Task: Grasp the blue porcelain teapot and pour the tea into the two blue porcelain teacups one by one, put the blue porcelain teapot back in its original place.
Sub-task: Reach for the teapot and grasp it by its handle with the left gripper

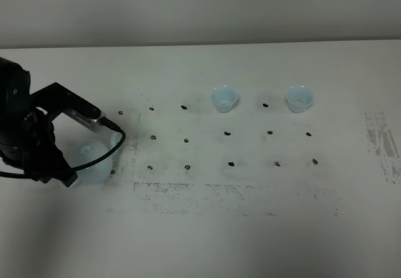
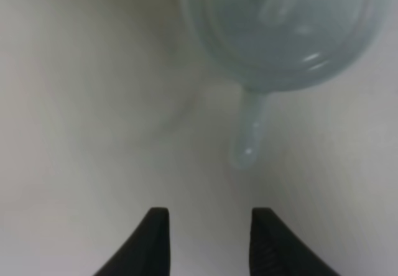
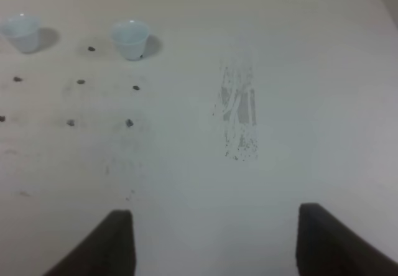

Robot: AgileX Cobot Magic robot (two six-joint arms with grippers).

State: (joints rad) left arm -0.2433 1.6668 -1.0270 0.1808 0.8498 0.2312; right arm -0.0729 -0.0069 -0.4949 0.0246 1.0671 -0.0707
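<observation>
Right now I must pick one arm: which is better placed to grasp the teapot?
Left. The left end effector sits just short of the teapot, jaws open toward it. The right end effector hangs over the table, the teapot nowhere in its view.

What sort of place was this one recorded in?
Probably a lab test bench, not a kitchen: a bare white table with a grid of dark position marks, set with a teapot and two teacups.

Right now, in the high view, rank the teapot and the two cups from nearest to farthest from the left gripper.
1. The teapot, far left, right beside the left gripper.
2. The left cup, back row, near the middle.
3. The right cup, same row, further right.
</observation>
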